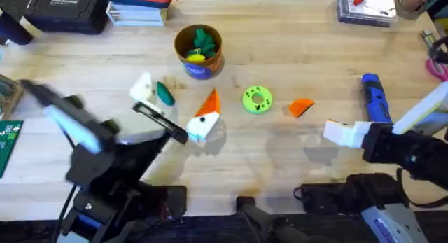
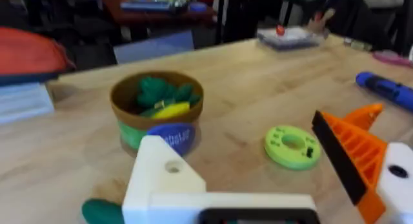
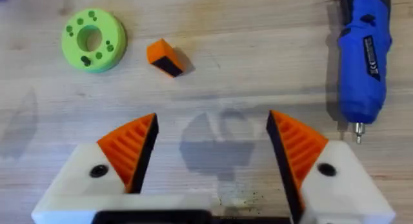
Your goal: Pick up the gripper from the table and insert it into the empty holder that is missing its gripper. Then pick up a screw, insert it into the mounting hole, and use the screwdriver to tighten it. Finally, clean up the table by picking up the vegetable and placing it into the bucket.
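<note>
Black jointed arms, white end effector point(image 3: 213, 153) bodies, orange ribbed pads point(image 3: 132, 146)

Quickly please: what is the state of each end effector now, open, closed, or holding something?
Left end effector: open, holding nothing; one finger lacks its orange ribbed pad.
Right end effector: open, holding nothing, above the bare wooden table.

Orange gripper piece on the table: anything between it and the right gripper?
Nothing visible. In the right wrist view the orange gripper piece lies on bare wood ahead of the right gripper, whose jaws are open. The green disc sits off to one side of it, the screwdriver to the other.
</note>
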You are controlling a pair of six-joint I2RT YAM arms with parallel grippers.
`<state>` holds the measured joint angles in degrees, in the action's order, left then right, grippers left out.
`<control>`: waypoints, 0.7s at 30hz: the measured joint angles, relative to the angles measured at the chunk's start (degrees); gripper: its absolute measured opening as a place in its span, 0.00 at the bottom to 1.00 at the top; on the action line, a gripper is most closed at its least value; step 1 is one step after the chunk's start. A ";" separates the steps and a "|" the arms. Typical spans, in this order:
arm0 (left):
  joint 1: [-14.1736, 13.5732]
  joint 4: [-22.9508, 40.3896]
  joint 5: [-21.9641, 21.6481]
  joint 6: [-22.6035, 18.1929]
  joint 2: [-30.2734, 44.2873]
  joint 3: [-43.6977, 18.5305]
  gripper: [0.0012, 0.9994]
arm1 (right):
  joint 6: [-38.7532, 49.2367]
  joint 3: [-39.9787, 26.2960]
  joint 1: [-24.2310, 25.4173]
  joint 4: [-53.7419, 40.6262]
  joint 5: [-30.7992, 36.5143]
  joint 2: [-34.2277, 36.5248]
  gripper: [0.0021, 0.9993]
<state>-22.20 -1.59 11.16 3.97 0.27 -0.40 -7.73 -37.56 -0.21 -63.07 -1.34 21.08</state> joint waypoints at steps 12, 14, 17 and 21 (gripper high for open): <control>-2.21 5.49 -0.02 0.17 0.24 0.02 0.99 | 0.00 0.00 0.00 0.00 0.00 0.00 0.99; -2.21 5.49 -0.01 0.17 0.24 0.02 0.99 | 0.00 0.00 0.00 0.00 0.00 -0.02 0.99; -2.21 5.49 0.00 0.17 0.24 0.02 0.99 | 0.00 0.00 0.00 0.00 0.00 -0.02 0.99; -2.21 5.49 0.00 0.20 0.24 0.02 0.99 | 0.00 0.00 0.00 0.00 0.00 -0.01 0.99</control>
<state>-24.40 3.90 11.16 4.16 0.51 -0.38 -7.73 -37.56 -0.21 -63.07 -1.34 21.07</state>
